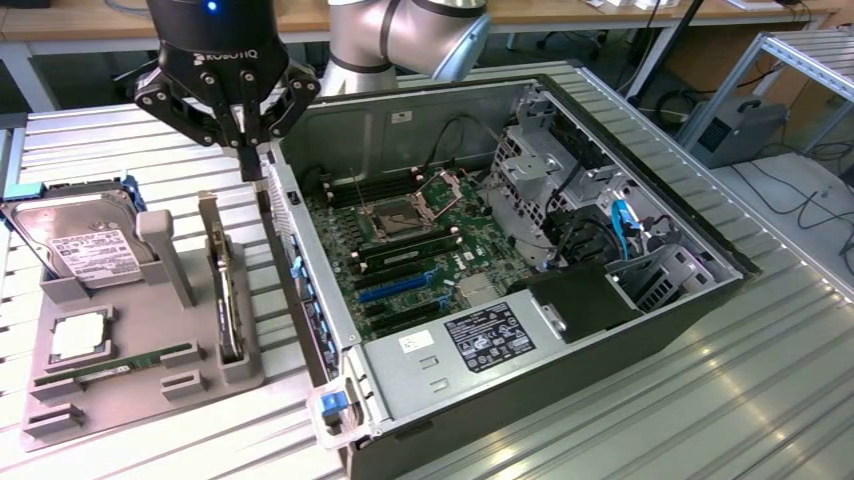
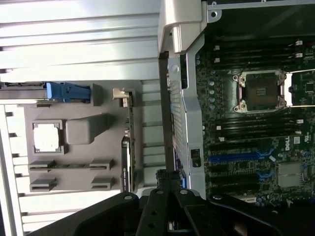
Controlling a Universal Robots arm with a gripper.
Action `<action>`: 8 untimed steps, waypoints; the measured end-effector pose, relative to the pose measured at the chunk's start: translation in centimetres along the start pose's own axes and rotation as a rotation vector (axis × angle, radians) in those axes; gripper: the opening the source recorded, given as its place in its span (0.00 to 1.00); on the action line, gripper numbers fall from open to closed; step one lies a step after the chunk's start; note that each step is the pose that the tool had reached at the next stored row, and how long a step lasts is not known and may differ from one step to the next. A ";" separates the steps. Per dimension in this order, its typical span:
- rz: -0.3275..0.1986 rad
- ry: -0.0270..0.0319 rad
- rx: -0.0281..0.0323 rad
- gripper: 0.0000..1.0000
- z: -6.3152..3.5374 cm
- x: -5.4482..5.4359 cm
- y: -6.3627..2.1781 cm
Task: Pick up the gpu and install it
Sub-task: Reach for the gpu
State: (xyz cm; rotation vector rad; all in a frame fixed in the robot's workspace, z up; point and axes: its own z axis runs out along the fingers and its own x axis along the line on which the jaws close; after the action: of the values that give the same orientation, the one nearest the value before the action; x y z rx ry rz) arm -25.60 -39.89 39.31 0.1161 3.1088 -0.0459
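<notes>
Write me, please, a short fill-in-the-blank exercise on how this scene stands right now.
1. The fingers of the gripper are ____ and hold nothing.
2. The gpu stands on edge in the grey holder, ____ the computer case.
3. The hard drive lies to the exterior view's ____ of the gpu.
Missing words: shut; outside; left.

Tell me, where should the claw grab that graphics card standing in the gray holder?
Probably its upper long edge, from straight above, pinching the two flat faces. The gpu stands on edge in the gray holder, whose slots cover the bottom edge, leaving the top free.
</notes>
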 end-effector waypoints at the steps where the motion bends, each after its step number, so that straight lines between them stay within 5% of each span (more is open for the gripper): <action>1: 0.000 0.0000 0.0006 0.11 0.00 0.0 0.00; 8: 0.000 -0.0005 0.0066 0.11 -0.01 0.3 -0.03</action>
State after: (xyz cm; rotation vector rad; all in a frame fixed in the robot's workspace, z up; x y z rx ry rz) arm -25.93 -39.89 39.31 0.1160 3.1084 -0.0561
